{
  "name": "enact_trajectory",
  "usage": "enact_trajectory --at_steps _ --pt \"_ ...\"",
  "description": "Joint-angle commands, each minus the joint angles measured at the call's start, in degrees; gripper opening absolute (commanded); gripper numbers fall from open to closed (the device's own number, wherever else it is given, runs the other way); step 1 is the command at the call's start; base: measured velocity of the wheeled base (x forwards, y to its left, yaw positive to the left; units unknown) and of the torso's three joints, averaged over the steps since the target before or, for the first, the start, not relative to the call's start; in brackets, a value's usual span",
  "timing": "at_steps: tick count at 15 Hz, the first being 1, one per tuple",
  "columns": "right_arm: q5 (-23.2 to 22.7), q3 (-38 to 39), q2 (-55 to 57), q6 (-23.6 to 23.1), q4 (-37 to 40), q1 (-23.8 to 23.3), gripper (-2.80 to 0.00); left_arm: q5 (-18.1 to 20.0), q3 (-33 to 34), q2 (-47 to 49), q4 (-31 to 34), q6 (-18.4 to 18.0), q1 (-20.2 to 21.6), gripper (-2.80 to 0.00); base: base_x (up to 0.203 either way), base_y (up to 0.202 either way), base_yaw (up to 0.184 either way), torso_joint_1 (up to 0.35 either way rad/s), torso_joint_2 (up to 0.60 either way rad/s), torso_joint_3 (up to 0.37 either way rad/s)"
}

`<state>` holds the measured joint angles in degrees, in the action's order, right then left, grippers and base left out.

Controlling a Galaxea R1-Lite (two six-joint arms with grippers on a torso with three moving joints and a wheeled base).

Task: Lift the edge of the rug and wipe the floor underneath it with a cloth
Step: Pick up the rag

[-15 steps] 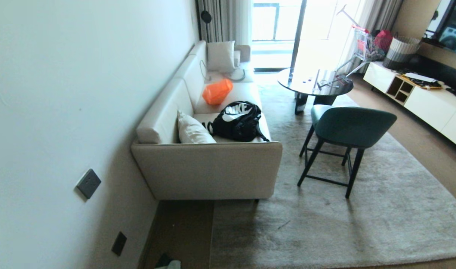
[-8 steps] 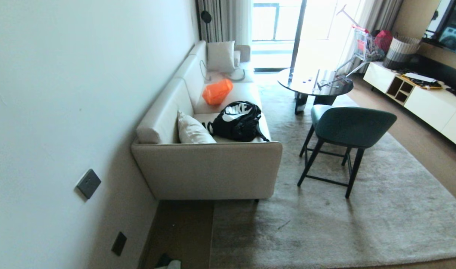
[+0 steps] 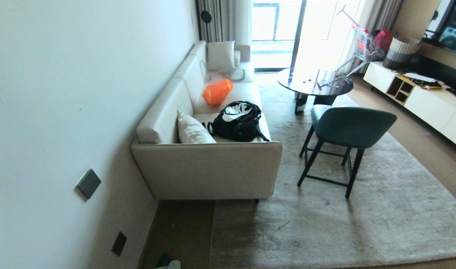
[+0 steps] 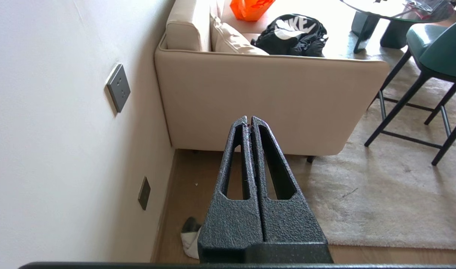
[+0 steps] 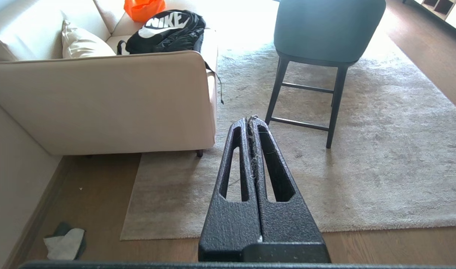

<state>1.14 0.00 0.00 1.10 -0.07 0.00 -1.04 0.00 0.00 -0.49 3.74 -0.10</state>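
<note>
The large grey-beige rug (image 3: pixel 325 224) lies flat, and its left rug edge (image 3: pixel 212 239) runs from the sofa foot toward me. The rug's near corner (image 5: pixel 124 236) rests on the brown wood floor (image 5: pixel 93 194). A crumpled white and grey cloth (image 5: pixel 65 243) lies on the floor by the wall, apart from the rug; it also shows in the left wrist view as the cloth (image 4: pixel 190 235). My left gripper (image 4: pixel 249 118) is shut and empty, held high over the floor strip. My right gripper (image 5: pixel 250 119) is shut over the rug, with only lint between its fingers. Neither arm shows in the head view.
A beige sofa (image 3: pixel 213 172) with a black backpack (image 3: pixel 237 121) stands against the white wall (image 3: pixel 63 112). A green chair (image 3: pixel 344 130) and a round dark table (image 3: pixel 314 84) stand on the rug. A white cabinet (image 3: pixel 430 104) lines the right side.
</note>
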Motion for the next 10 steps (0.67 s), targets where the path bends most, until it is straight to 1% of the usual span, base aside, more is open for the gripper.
enact_trajectory --at_steps 1,10 --pt "0.0 0.0 0.0 0.0 0.0 0.0 -2.8 0.0 0.0 0.0 0.0 0.0 0.0 -2.8 0.0 0.0 0.0 0.0 0.0 0.0" --pt "0.0 0.0 0.0 0.1 -0.1 0.0 -2.8 0.0 0.0 0.0 0.0 0.0 0.0 -2.8 0.0 0.0 0.0 0.0 0.0 0.0"
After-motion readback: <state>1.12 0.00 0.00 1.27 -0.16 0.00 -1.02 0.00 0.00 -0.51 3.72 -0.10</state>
